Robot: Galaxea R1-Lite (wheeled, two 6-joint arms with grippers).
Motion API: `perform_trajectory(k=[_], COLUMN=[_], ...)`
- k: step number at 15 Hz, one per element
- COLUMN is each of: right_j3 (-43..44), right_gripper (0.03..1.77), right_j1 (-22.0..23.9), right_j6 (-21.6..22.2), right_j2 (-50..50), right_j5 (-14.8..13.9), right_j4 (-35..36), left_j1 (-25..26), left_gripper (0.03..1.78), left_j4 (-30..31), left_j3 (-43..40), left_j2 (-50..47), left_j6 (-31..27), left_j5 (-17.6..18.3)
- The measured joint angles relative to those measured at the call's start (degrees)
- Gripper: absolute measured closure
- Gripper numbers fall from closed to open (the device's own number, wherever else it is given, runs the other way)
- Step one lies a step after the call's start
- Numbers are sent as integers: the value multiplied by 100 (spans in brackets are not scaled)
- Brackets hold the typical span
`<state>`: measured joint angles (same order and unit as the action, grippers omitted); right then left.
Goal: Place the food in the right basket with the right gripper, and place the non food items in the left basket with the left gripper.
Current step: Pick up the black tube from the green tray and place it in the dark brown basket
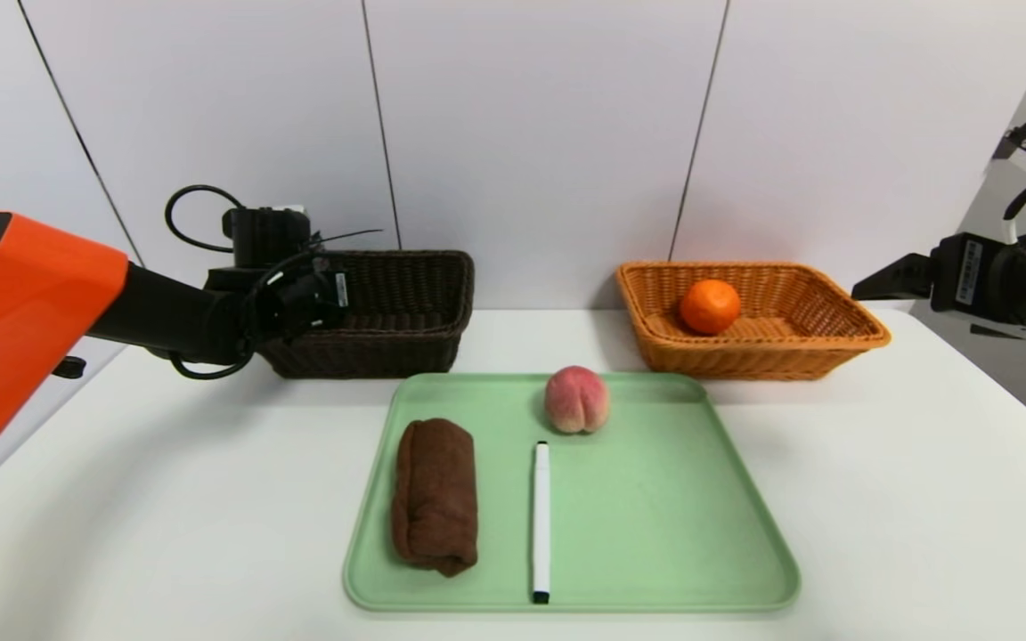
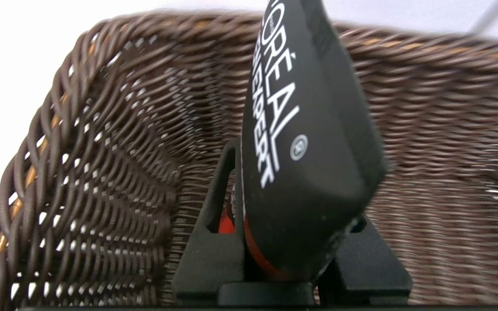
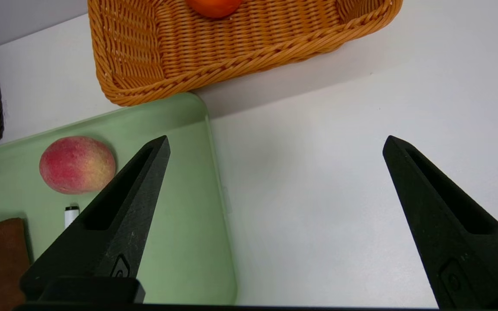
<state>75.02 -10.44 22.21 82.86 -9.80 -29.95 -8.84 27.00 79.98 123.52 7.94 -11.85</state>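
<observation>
One black L'Oréal tube (image 2: 305, 142) was being released between the opening fingers of the left gripper (image 2: 288, 242), at the dark basket (image 2: 128, 181). Right gripper (image 3: 277, 142) — fingers wide, nothing held — hung near the orange basket (image 1: 762, 361), which contained an orange fruit (image 1: 710, 306). Tray (image 1: 655, 516): peach (image 1: 577, 400), pen (image 1: 541, 521), brown cloth (image 1: 435, 496).

"What stands behind the work area?"
"A pale, smooth wall (image 1: 531, 133), crossed by thin dark seams running from its top edge downward."
"And below it?"
"A white, plain tabletop (image 1: 175, 499), softly shadowed in places. Past its right side, a grey surface (image 1: 976, 240) shows."
</observation>
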Motion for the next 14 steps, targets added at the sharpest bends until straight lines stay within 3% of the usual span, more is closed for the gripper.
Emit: perform_trajectory(k=[2, 4, 8, 12, 14], right_j3=[-29, -79, -146, -168, -49], right_gripper=[10, 10, 10, 10, 10], right_j1=[-11, -22, -28, -354, -728], right_j6=[5, 11, 24, 61, 323], right_j2=[7, 10, 11, 0, 16], right_j5=[2, 2, 0, 0, -1], right_j4=[5, 13, 20, 9, -44], left_j1=[2, 2, -4, -23, -61], left_gripper=[132, 103, 67, 44, 37], left_j4=[6, 127, 11, -1085, -1816], left_j3=[17, 30, 210, 767, 762], left_j2=[79, 110, -202, -1025, -1624], left_j6=[0, -4, -72, -193, -160], left_j5=[-7, -2, -2, 35, 226])
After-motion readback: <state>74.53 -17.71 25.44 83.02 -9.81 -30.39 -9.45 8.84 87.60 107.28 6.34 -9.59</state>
